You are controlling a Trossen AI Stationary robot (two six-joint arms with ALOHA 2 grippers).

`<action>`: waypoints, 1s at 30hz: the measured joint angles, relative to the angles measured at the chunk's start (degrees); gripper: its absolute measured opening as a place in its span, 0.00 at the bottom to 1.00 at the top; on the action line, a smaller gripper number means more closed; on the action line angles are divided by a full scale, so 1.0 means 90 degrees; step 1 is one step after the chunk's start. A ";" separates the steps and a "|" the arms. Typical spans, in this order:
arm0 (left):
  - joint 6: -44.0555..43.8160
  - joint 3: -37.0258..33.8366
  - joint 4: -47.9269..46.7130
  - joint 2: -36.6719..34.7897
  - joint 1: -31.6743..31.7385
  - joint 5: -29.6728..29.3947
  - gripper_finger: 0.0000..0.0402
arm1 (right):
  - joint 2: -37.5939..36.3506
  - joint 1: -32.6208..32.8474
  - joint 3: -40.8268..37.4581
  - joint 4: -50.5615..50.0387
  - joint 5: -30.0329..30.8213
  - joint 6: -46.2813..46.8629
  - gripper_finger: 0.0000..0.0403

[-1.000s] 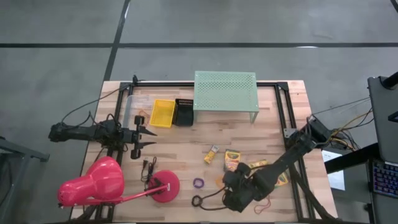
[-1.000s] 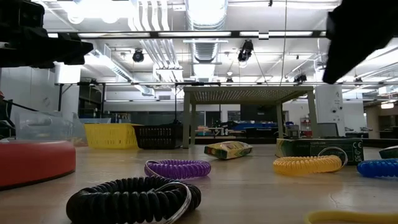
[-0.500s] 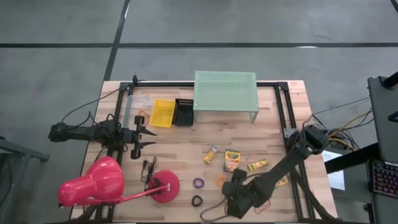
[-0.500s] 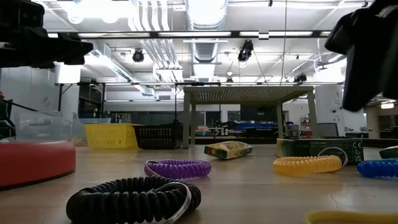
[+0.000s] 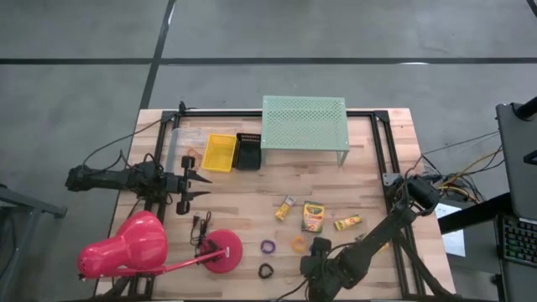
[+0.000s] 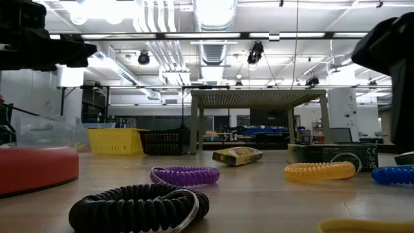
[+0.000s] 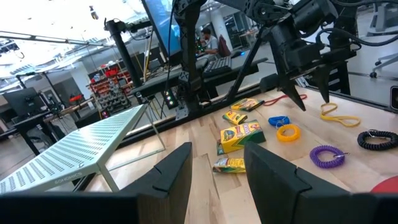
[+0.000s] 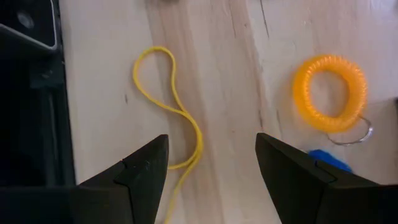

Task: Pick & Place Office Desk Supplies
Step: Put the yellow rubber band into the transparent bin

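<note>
Two pincers are mine, and both stand spread with nothing between the fingers. My right gripper [image 8: 211, 180] hangs at the near edge of the table [image 5: 252, 193], well away from the green shelf [image 5: 304, 122] at the far side. Just under it lies a yellow band [image 8: 171, 106] in a loose figure of eight, and beside that an orange loop [image 8: 331, 93] with a bit of the blue loop [image 8: 329, 158] next to it.

My left gripper [image 5: 201, 184] waits off the shelf's left end, near the yellow tray [image 5: 220, 153] and the black tray [image 5: 248, 150], fingers apart and empty.

Nearer than the shelf, toward the table's middle, sit three crayon boxes: a small one [image 5: 285, 207], a larger one [image 5: 313, 216] and another small one [image 5: 347, 222] to its right. Farther again from the shelf, toward the near edge, lie the purple loop [image 5: 268, 247] and the black loop [image 5: 266, 271], both flat on the wood and touching nothing. The pink lamp [image 5: 134, 246] fills the near left corner, about as far from the shelf as the table allows.
</note>
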 joint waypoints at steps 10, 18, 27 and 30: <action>-0.0005 0.0000 0.0000 0.0001 0.0001 0.0001 0.37 | 0.0220 0.0116 0.0000 0.0553 -0.0077 0.0287 0.58; -0.0015 0.0000 -0.0002 0.0001 0.0000 0.0001 0.37 | 0.0493 0.0136 0.0001 0.0578 -0.0147 0.0227 0.54; -0.0012 0.0000 -0.0002 0.0001 -0.0001 0.0000 0.37 | 0.0595 0.0133 0.0023 0.0521 -0.0347 -0.0018 0.46; -0.0009 0.0000 0.0000 0.0001 -0.0001 0.0001 0.37 | 0.0586 0.0131 0.0015 0.0507 -0.0361 0.0145 0.40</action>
